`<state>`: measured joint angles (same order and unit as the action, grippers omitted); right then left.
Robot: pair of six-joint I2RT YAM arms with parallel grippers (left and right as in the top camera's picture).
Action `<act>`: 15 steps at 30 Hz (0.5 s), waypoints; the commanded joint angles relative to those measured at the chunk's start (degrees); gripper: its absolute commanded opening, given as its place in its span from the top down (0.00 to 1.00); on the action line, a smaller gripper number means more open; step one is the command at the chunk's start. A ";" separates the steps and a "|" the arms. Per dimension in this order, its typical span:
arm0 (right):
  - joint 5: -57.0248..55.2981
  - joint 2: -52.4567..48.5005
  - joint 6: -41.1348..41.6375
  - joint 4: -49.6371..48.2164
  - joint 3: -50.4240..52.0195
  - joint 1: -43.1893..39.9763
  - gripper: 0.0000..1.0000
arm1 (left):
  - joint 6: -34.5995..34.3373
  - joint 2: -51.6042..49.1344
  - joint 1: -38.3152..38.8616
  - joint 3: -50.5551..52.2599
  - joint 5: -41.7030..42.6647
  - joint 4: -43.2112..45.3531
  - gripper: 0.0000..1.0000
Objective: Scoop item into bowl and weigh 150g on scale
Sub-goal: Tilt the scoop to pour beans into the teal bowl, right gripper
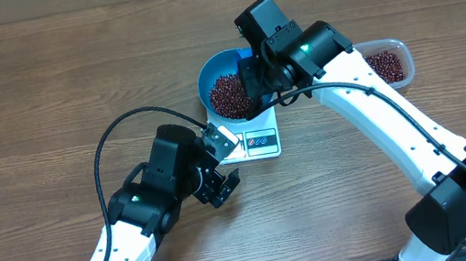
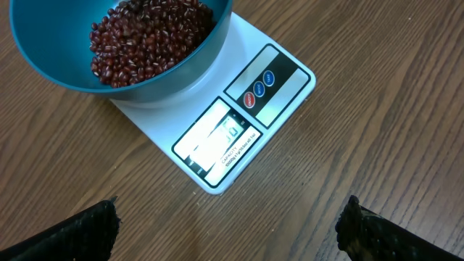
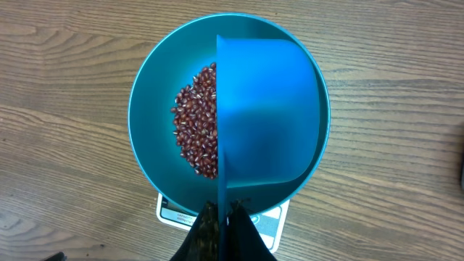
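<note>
Two grippers logged, left to right.

First, the left gripper: fingers spread wide, grasping nothing, hovering over the bare wood table. Ahead of these fingers, roughly centred between them, sits the scale, flat, white and smooth plastic. Its display edge is turned toward them, but the digits are too washed out for me to read. Further ahead, toward the left finger, the bowl rests on the scale; it is deep, round and glossy blue. The beans lie heaped inside it: small, oval, dark red-brown, loose.

Second, the right gripper: clenched on the thin handle of the scoop. The scoop's long axis runs straight out from the fingertips across the bowl. Its smooth blue body covers the half of the bowl right of the fingers, above the beans. I cannot tell whether it holds any. This arm is nearer the bowl's opening. The clear tub, with more beans in it, lies well back from the fingertips, beside the forearm.

Judgement: the next move turns on the scale reading.
</note>
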<state>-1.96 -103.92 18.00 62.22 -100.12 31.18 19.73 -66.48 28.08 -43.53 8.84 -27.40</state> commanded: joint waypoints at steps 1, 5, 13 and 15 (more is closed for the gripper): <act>-1.05 1.68 0.24 -0.44 -1.64 0.26 0.96 | 0.85 0.57 -0.31 0.35 0.85 0.20 0.01; -2.60 1.68 0.24 -0.37 -1.64 0.35 0.96 | 0.85 0.57 -0.31 0.35 0.87 0.20 0.01; -4.68 1.70 0.24 -0.44 -1.64 1.42 0.96 | 0.85 0.55 -0.31 0.35 0.87 0.20 0.01; -4.70 1.68 0.24 -0.42 -1.64 1.66 0.96 | 0.85 0.55 -0.31 0.35 0.87 0.20 0.01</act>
<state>-5.21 -103.92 18.00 62.19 -100.12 31.92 19.73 -66.48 28.08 -43.53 8.84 -27.40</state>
